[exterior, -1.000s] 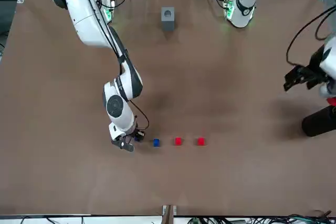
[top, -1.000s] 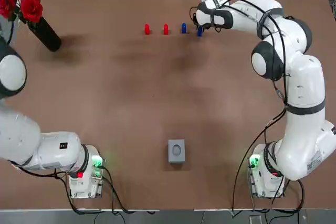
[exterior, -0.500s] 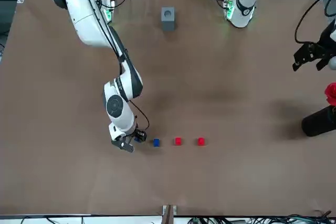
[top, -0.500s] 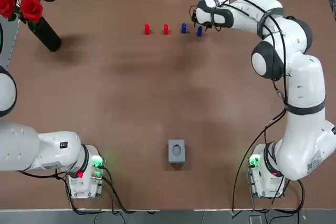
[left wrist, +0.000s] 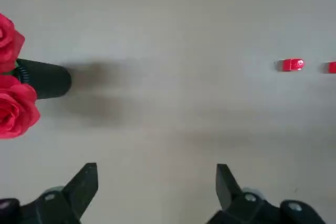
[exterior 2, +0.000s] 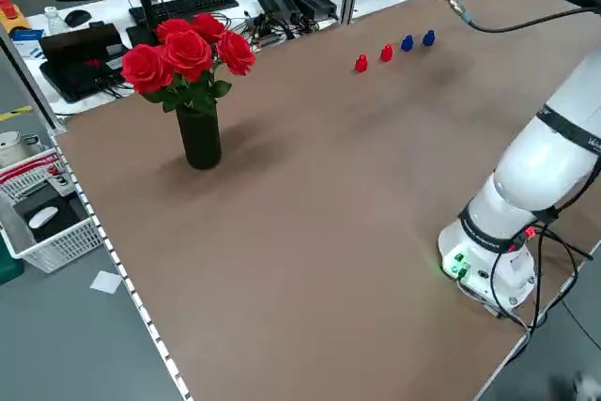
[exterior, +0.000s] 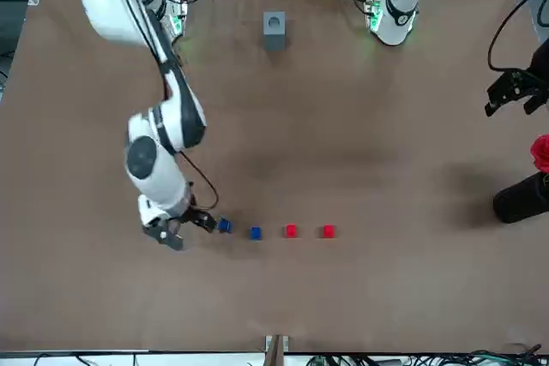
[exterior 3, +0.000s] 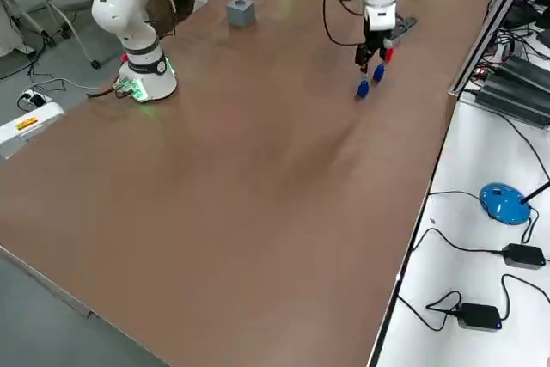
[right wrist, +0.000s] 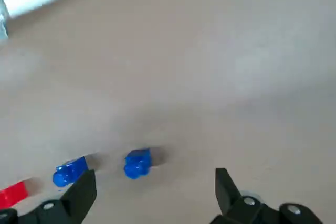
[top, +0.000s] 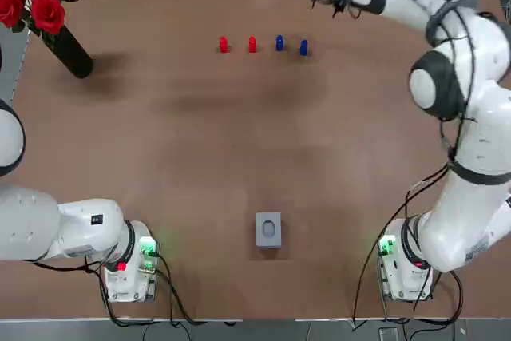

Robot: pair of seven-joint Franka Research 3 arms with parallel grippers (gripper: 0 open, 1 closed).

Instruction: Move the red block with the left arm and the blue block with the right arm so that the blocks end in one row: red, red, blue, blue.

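Four small blocks stand in a row near the table's far edge: a red block [top: 223,44], a second red block [top: 251,44], a blue block [top: 279,42] and the end blue block [top: 303,48], which sits a little nearer than the line. My right gripper [exterior: 183,231] is open and empty, off to the right of the end blue block [exterior: 225,225] and clear of it. The right wrist view shows both blue blocks [right wrist: 137,162] beyond its fingers [right wrist: 79,195]. My left gripper [exterior: 515,96] hangs open and empty over the table's left side, far from the red blocks [left wrist: 290,65].
A black vase of red roses [top: 68,49] stands at the far left corner, close to the left gripper. A grey cube [top: 268,229] rests near the robot's bases. Cables and desks lie beyond the far edge.
My right gripper has drawn up and away from the end blue block, which stays on the table. The left arm has pulled back a little toward the left edge.
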